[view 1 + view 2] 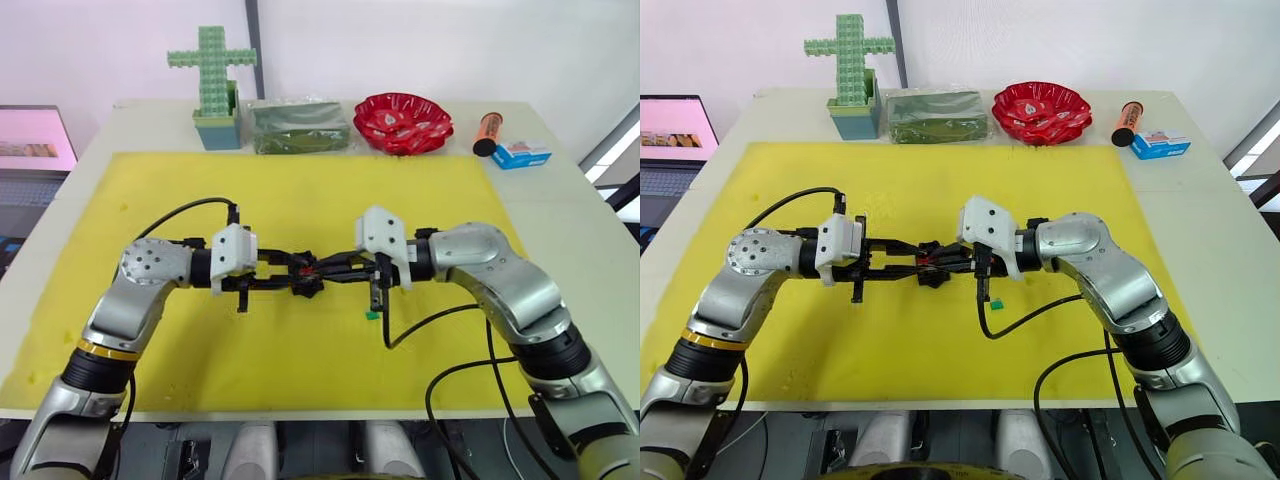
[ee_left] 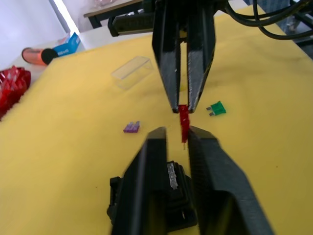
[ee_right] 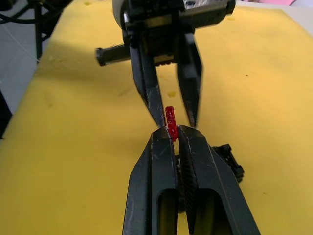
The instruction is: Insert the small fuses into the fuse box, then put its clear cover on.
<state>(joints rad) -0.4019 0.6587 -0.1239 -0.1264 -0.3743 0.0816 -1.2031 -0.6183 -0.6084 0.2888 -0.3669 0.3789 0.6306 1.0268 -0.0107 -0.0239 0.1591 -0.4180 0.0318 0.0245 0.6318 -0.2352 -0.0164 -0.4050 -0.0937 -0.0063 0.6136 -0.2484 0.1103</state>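
While right claw (image 3: pixel 172 132) pinches one red fuse (image 3: pixel 169 119), apparently two loose, green (image 2: pixel 215 108), purple (image 2: pixel 131 128)

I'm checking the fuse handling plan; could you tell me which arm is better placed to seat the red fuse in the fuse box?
Right. The right gripper is shut on the red fuse, directly above the fuse box. The left gripper is open around the fuse.

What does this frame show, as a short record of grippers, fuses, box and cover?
right gripper: shut on the red fuse
left gripper: open, fingertips facing the right gripper's
fuse box: below the left gripper's fingers
green fuse: loose on the yellow mat
purple fuse: loose on the mat
clear cover: lying on the mat, off the box
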